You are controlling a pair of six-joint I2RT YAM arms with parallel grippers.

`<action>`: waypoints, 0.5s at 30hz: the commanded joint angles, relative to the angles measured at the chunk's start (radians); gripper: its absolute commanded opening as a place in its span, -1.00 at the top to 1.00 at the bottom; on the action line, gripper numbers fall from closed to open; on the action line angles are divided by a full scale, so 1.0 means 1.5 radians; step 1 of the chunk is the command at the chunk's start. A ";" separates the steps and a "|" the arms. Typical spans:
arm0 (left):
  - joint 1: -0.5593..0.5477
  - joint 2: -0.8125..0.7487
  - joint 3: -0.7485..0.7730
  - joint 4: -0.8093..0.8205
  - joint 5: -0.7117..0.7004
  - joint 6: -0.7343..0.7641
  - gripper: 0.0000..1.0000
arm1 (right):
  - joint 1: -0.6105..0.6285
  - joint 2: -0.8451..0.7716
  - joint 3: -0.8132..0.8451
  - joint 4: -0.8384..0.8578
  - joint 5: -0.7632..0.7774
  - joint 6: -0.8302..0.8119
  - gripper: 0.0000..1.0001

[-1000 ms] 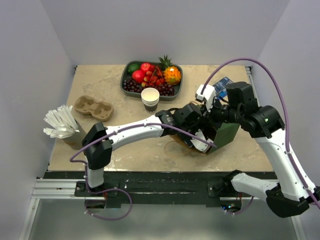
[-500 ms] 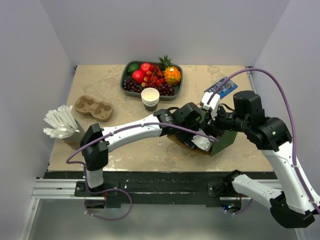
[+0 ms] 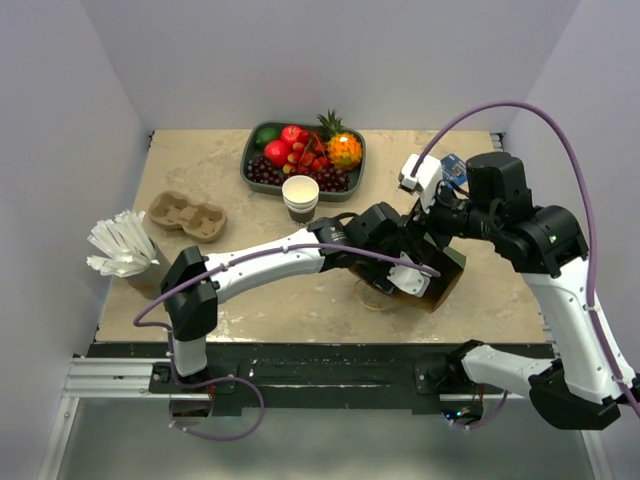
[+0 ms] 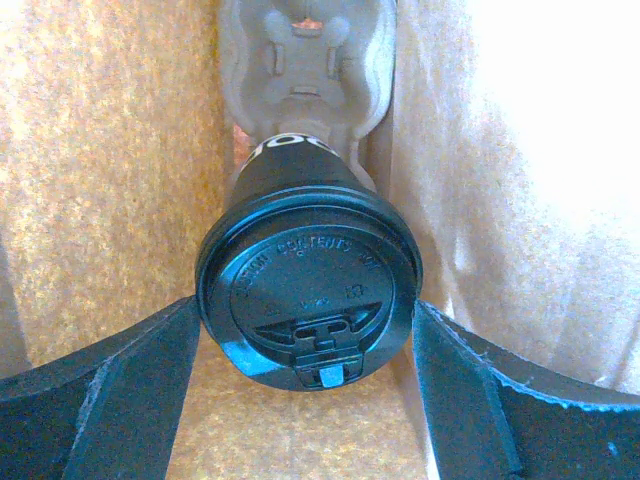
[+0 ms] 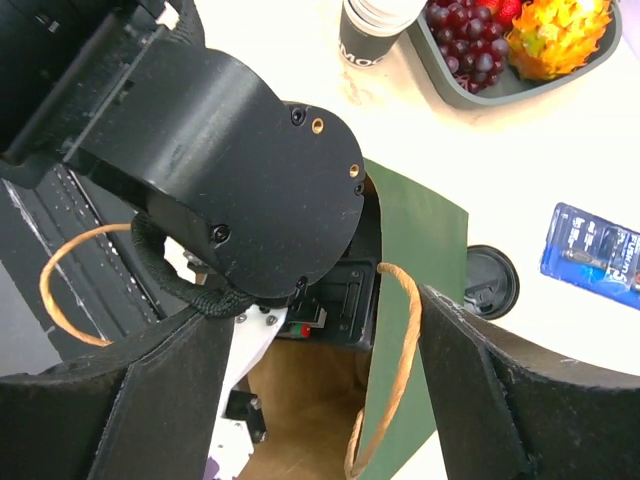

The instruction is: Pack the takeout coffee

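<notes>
The takeout coffee [image 4: 305,285], a cup under a round black lid, stands in a grey pulp carrier [image 4: 305,60] at the bottom of a brown paper bag [image 4: 110,150]. My left gripper [image 4: 305,310] reaches down into the bag, and its two black fingers press the lid's rim from either side. In the top view the bag [image 3: 445,285] hides that gripper and the cup. My right gripper [image 5: 322,310] hangs open above the bag's mouth. The bag's twine handle [image 5: 395,370] lies slack by its right finger, and nothing is held.
A loose black lid [image 5: 490,283] and a blue packet [image 5: 595,250] lie behind the green bag. Behind are a stack of paper cups [image 3: 300,197] and a fruit tray [image 3: 246,165]. At the left are a second pulp carrier [image 3: 187,215] and a bundle of white straws [image 3: 122,245].
My right gripper has opened, let go of the bag's handle and drawn up and back. The bag has leaned and shifted. The left arm has stayed inside the bag.
</notes>
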 commanded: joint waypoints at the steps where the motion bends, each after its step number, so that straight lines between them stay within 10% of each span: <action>1: -0.009 0.017 0.025 0.014 -0.017 -0.011 1.00 | -0.002 0.004 0.045 0.016 -0.029 0.009 -0.51; 15: -0.012 0.083 0.094 -0.061 -0.101 0.040 1.00 | -0.025 0.052 0.203 0.079 0.004 0.060 -0.57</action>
